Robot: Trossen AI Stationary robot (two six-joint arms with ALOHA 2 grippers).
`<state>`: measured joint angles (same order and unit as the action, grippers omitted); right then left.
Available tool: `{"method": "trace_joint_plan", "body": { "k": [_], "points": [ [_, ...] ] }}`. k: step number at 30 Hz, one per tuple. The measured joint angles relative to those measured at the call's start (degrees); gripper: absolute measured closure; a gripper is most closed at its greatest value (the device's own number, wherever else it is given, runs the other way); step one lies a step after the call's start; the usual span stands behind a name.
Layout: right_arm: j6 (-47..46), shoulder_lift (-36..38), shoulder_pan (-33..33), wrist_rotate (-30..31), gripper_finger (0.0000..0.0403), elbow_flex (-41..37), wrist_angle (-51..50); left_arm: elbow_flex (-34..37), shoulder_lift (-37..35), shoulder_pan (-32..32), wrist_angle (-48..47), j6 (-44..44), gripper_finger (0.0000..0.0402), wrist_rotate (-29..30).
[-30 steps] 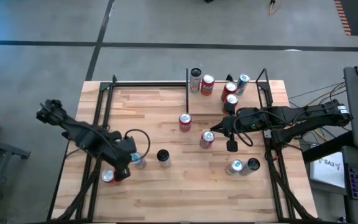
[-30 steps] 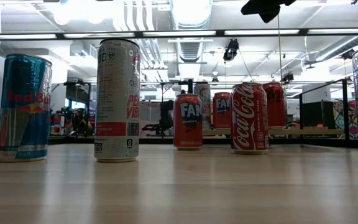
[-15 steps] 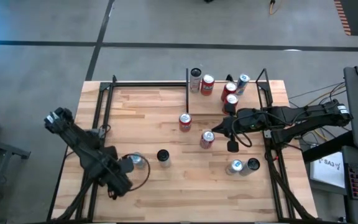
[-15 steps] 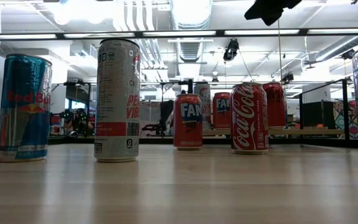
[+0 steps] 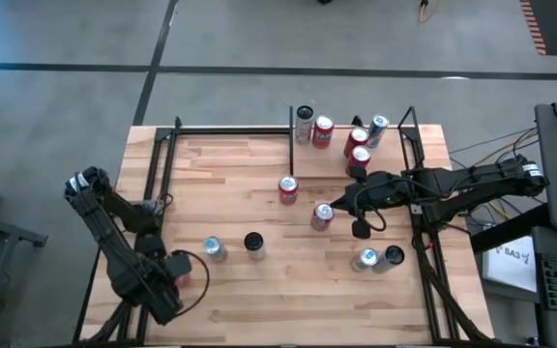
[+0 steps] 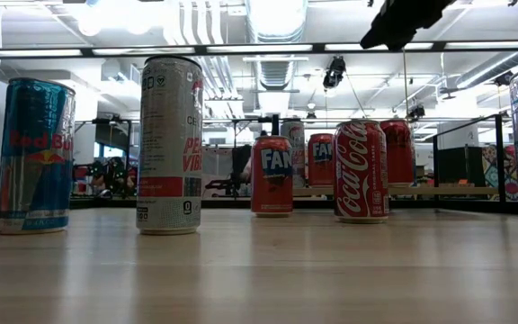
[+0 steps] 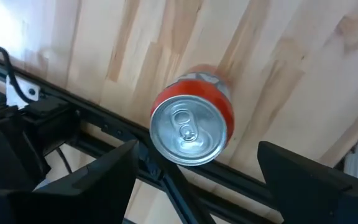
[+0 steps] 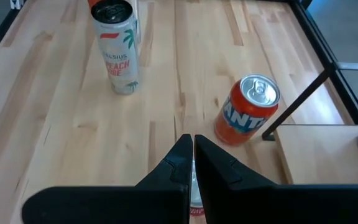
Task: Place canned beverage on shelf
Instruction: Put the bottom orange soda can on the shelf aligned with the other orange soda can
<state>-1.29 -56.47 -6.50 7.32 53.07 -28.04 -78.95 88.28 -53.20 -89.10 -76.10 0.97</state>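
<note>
A red can (image 7: 190, 127) stands upright on the tabletop near the table's near left corner, beside a black rail. My left gripper (image 5: 170, 277) hangs above it, pointing down and open, with one finger (image 7: 114, 168) on either side of the can's silver top and touching nothing. My right gripper (image 5: 337, 205) is shut with nothing in it. It hovers beside a Coca-Cola can (image 5: 322, 216) and shows high up in the low view (image 6: 401, 20). The shelf (image 5: 396, 155) at the far right carries several cans.
A Red Bull can (image 5: 212, 249), a tall Celsius can (image 5: 254, 242) and a Fanta can (image 5: 288, 188) stand on the middle of the table. Two more cans (image 5: 379, 257) stand near the right edge. Black frame rails (image 5: 153, 193) run along both sides.
My left gripper has swung from beside the Red Bull can toward the table's near left corner and sunk. It now hangs over the red can, which it covers in the high view. The cans have kept their places.
</note>
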Motion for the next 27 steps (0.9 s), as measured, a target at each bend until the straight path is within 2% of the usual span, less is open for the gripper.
{"method": "trace_joint_plan", "body": {
  "k": [12,27],
  "points": [
    [-0.1,0.0,0.0,0.0,0.0394,-0.1,0.1,3.6,-0.3,-0.8,2.5,-0.1,0.0091,2.1],
    [-0.2,0.0,0.0,0.1,0.0394,-0.1,0.3,9.5,-1.5,-1.2,8.5,-0.1,0.0091,1.4]
  ]
}}
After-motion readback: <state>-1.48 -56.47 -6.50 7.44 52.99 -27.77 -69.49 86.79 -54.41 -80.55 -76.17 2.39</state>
